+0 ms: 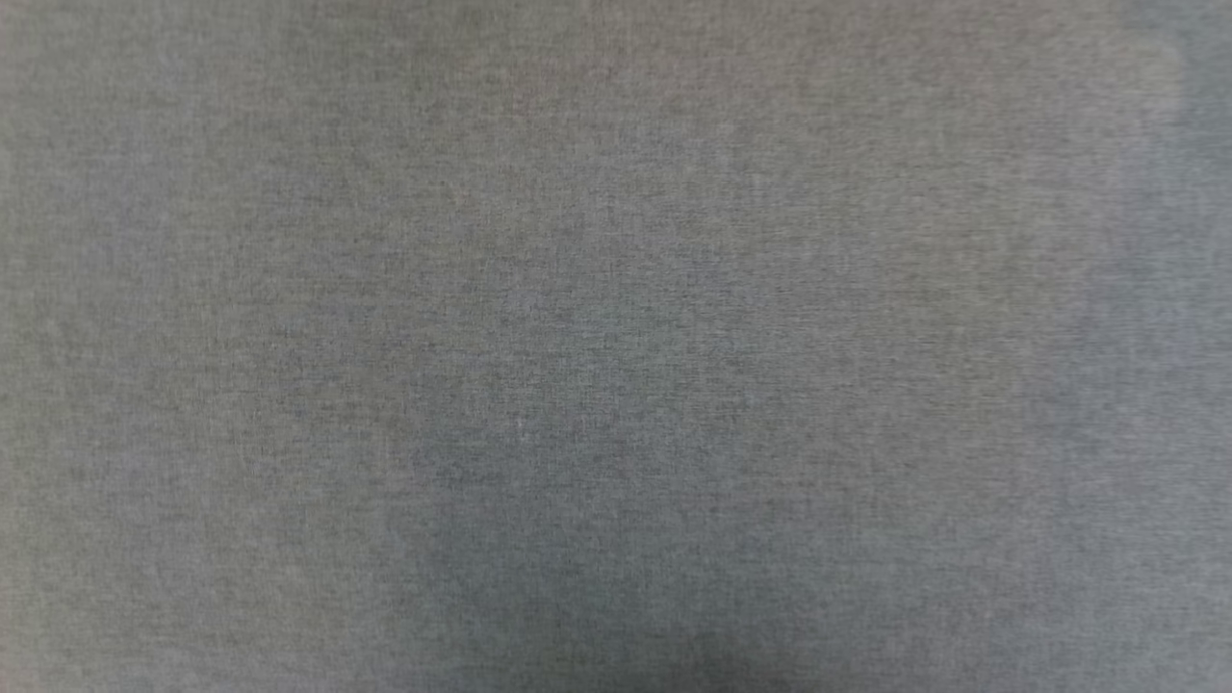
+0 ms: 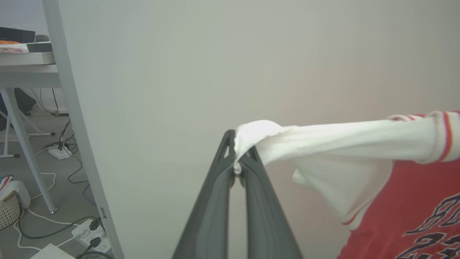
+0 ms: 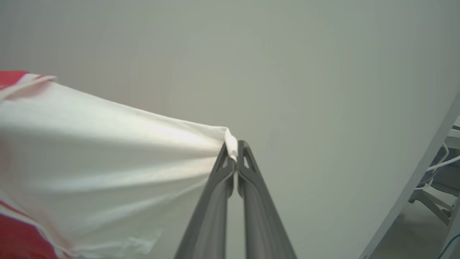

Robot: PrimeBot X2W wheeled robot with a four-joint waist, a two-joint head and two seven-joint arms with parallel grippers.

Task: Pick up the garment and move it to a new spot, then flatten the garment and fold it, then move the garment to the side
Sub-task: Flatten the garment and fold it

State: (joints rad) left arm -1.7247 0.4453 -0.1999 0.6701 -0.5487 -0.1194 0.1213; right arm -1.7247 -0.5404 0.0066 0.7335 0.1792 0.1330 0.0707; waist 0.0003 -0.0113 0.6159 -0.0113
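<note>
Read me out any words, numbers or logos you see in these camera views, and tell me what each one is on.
Black print on the red front of the garment: cut off by the picture's edge; the lower row seems to begin with "2", and the upper row cannot be read.
Flat item on the desk, left wrist view: pink and white marks, too small to read.
Head view and right wrist view: no readable text.

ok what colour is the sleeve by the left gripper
White sleeve with red-striped trim at its edge; best seen in the left wrist view.

R gripper point(image 3: 233, 153) pinches garment point(image 3: 107, 162) white sleeve, pulled taut over table point(image 3: 287, 72).
</note>
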